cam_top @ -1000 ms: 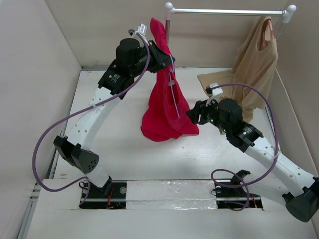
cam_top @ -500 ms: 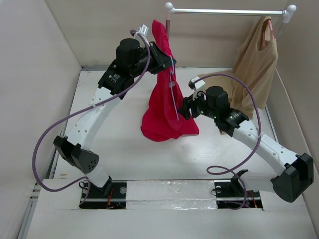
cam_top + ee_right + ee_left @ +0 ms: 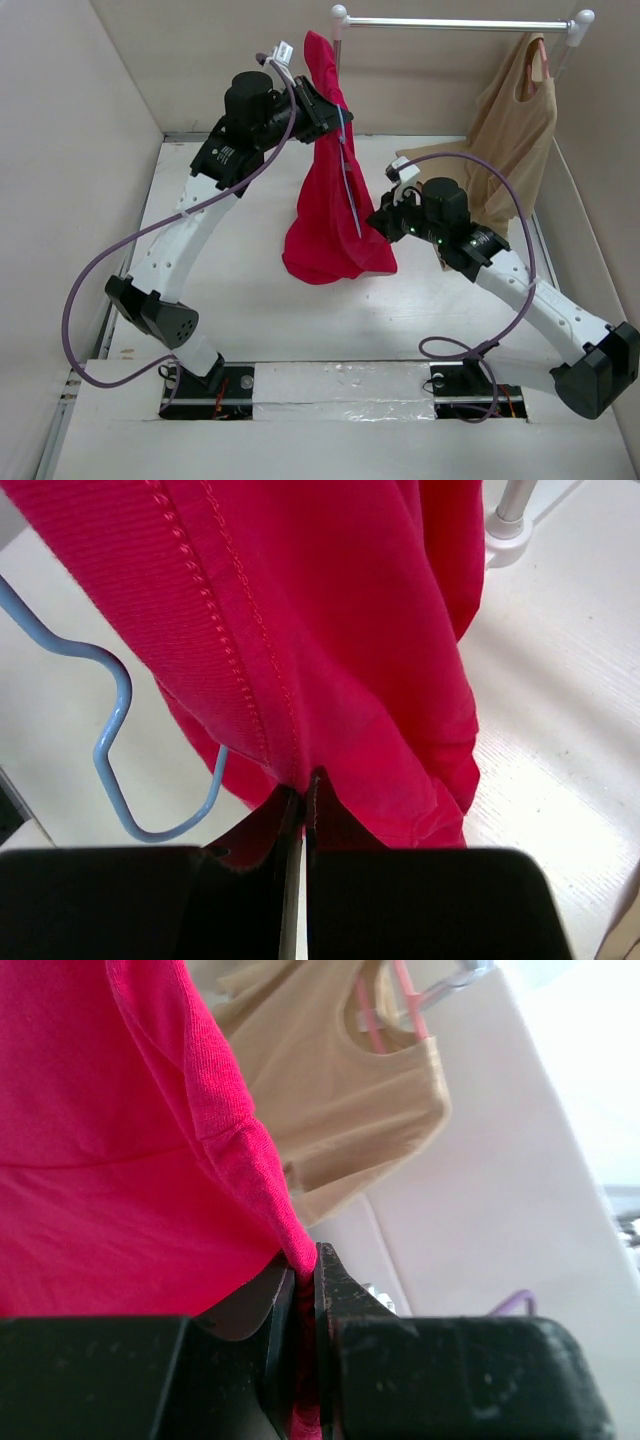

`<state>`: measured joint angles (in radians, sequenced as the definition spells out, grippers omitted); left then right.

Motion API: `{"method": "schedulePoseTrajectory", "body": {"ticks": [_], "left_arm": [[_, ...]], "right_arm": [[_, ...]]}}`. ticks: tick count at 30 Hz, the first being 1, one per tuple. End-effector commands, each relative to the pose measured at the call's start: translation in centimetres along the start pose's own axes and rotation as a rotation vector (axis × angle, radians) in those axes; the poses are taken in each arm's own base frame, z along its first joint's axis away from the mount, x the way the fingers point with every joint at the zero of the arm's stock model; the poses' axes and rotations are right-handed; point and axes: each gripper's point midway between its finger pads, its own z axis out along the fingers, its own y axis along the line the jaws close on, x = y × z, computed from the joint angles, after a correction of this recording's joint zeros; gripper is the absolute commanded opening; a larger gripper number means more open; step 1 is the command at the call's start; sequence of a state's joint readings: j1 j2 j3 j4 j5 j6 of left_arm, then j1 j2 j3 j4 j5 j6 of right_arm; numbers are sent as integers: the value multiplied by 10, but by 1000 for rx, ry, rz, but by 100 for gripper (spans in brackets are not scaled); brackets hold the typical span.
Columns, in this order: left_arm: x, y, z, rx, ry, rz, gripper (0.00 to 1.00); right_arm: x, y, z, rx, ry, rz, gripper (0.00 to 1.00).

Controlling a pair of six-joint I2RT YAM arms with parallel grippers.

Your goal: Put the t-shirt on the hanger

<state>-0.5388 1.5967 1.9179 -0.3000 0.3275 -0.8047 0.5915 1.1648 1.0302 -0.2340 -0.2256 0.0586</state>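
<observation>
The left gripper (image 3: 323, 106) is holding the t-shirt (image 3: 330, 210) up high, close to the rack's left post. In its wrist view the jaws are pressing flat together on a fold of red cloth. The shirt is hanging from that one pinch as a long bunched drape, its long axis running almost straight down and its bottom folds reaching down towards the table (image 3: 240, 290).

The hanger (image 3: 349, 175) is showing as a thin blue line running down the shirt's right-hand face, nearly parallel to the drape. I cannot tell whether any of it is sitting inside the cloth.

The right gripper (image 3: 380, 222) is reaching in from the right, low on the drape, and is nipping a stitched edge of the shirt. In the right wrist view the jaws are meeting on the red edge with no gap. The blue hanger's shoulder end is curling just to the left of them, partly behind the cloth. So both arms are near the hanger, and I judge that the next move is turning on that edge and the wire beside it.

At the far right of the rail (image 3: 455, 23), a beige garment (image 3: 515, 120) is hanging on a pink hanger (image 3: 541, 55), well apart. Plain pale walls are closing in the white table.
</observation>
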Motion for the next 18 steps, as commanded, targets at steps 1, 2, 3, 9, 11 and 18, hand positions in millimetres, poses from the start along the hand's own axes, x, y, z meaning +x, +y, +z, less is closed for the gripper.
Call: {"method": "schedulePoseTrajectory", "body": {"ticks": [1,2,3,9,11,18], "left_arm": [[-42,-58,-25,210,-107,9,0],[-45,-60,-22,261,-124,0,0],[-47,-71,-29,322,-120,-39,0],[-71,-79,-29,375,-232,-55,0],[-82,-78,-26,364,-280,-44,0],[-97,-80,-14,412,-326,-81,0]], "right_arm": [[7,7,-8,-6,9,39,0],[14,11,-8,-9,28,48,0],[20,16,-10,-20,44,53,0],[58,34,-23,-34,106,127,0],[66,38,-29,-27,127,142,0],[82,49,-43,-15,177,164,0]]}}
